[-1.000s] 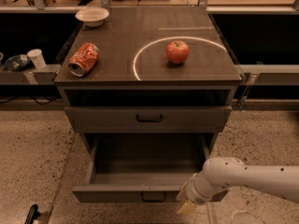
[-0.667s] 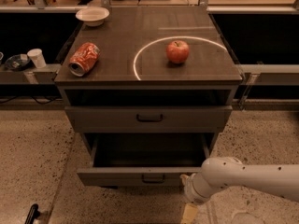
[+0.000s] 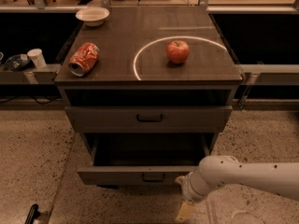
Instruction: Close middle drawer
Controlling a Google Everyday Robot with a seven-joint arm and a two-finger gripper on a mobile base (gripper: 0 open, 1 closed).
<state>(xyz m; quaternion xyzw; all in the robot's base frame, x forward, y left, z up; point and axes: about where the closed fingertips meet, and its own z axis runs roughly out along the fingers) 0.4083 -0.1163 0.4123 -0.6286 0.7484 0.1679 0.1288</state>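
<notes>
The middle drawer (image 3: 126,175) is the grey drawer pulled partly out of the cabinet, with a small dark loop handle (image 3: 152,177) on its front. Its inside is dark and looks empty. The uppermost drawer (image 3: 149,118) above it is shut. The lowest drawer is hidden beneath the open one. My gripper (image 3: 186,195), at the end of the white arm (image 3: 247,174), is low at the drawer front's right end, against or very close to it.
On the cabinet top (image 3: 117,45) lie a red soda can (image 3: 84,58) on its side, a red apple (image 3: 178,51) inside a white ring, and a white bowl (image 3: 92,15). A white cup (image 3: 36,58) stands on the left ledge. Speckled floor surrounds the cabinet.
The middle drawer has slid inward toward the cabinet. My gripper and arm have stayed roughly in place.
</notes>
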